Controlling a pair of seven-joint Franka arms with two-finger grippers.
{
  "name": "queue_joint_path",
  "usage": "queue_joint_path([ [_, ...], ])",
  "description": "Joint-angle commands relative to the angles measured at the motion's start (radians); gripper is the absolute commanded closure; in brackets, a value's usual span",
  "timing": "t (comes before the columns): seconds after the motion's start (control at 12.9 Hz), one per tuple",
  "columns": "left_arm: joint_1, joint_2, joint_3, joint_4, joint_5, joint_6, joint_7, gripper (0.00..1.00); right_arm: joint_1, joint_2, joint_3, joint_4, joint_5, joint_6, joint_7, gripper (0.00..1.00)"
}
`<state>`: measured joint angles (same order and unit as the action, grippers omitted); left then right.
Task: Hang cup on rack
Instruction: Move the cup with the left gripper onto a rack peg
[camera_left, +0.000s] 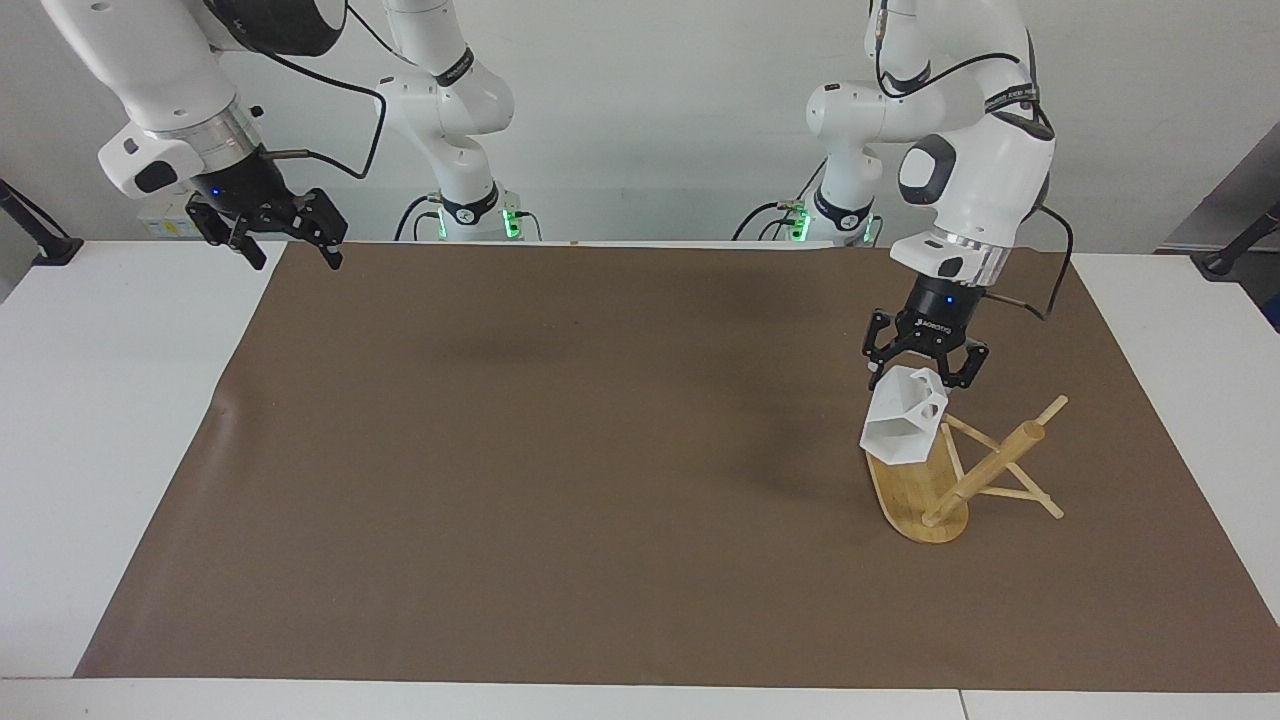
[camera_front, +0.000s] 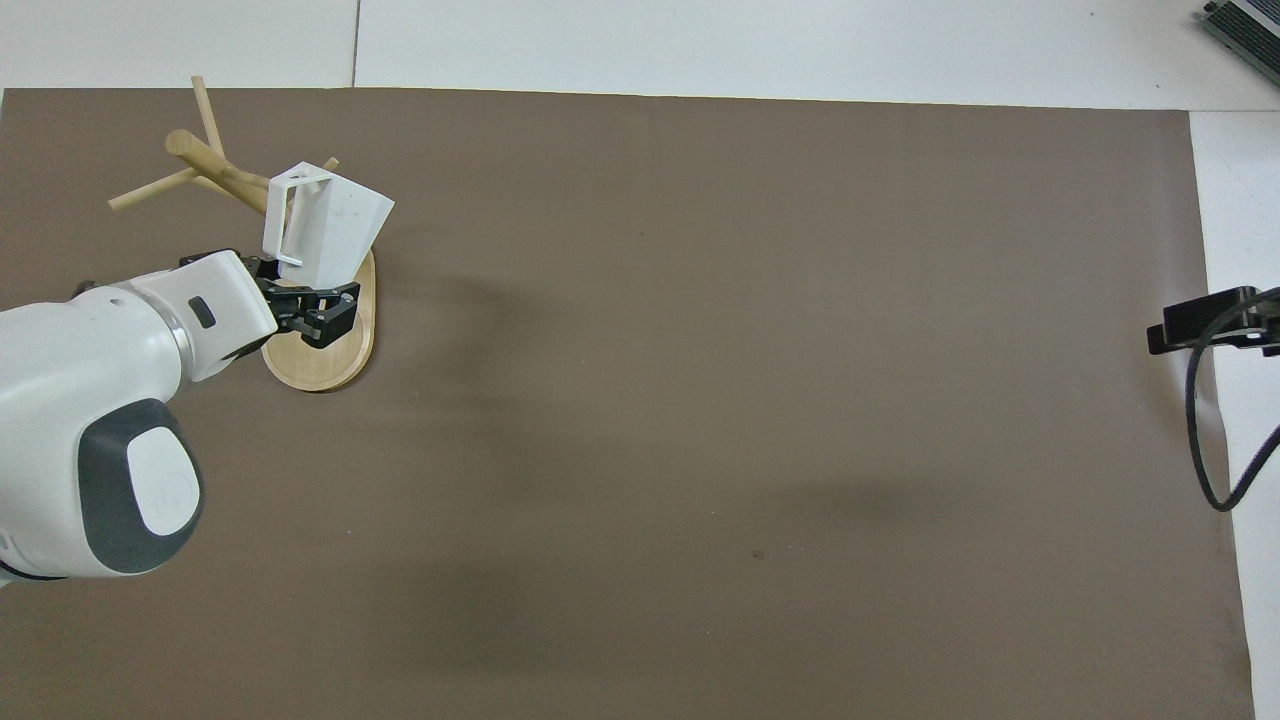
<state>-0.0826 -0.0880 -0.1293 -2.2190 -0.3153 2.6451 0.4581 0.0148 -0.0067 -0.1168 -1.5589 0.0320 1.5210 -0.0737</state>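
Left gripper (camera_left: 926, 368) clamps the cup (camera_left: 903, 425) by its body, holding it tilted in the air over the base of the rack (camera_left: 925, 490), presumably so the handle hole can meet a peg. The rack stands toward the left arm's end of the brown-covered surface (camera_left: 560, 470). Right gripper (camera_left: 285, 240) waits, jaws wide, above the right arm's end. The facing view shows the cup's open mouth and the handle hole; the overhead view shows its handle loop and closed outer side, covering a peg.

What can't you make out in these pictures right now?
- Facing view: the cup covers part of the rack base.
- Both views: whether the cup's handle touches a peg, too small to tell.
- Overhead view: the left gripper and cup cover the rack's post foot; the right gripper is cut off by the edge.
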Motion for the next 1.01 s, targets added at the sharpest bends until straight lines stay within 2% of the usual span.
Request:
queue_joint_path([
  [0.0, 0.009, -0.004, -0.007, -0.033, 0.025, 0.055, -0.122, 1.00, 0.004, -0.010, 0.000, -0.001, -0.023, -0.007, 0.017, 0.00],
  [0.31, -0.015, -0.004, -0.009, -0.036, 0.027, 0.020, -0.471, 1.00, 0.005, -0.010, 0.002, -0.001, -0.023, -0.005, 0.040, 0.00],
  [0.7, -0.005, 0.022, -0.007, -0.004, 0.028, 0.009, -0.480, 1.00, -0.001, -0.015, 0.000, -0.004, -0.014, 0.015, 0.041, 0.00],
  [0.93, 0.000, 0.057, -0.006, 0.053, 0.094, -0.017, -0.480, 1.00, -0.001, -0.016, 0.002, -0.007, -0.012, 0.010, 0.038, 0.00],
])
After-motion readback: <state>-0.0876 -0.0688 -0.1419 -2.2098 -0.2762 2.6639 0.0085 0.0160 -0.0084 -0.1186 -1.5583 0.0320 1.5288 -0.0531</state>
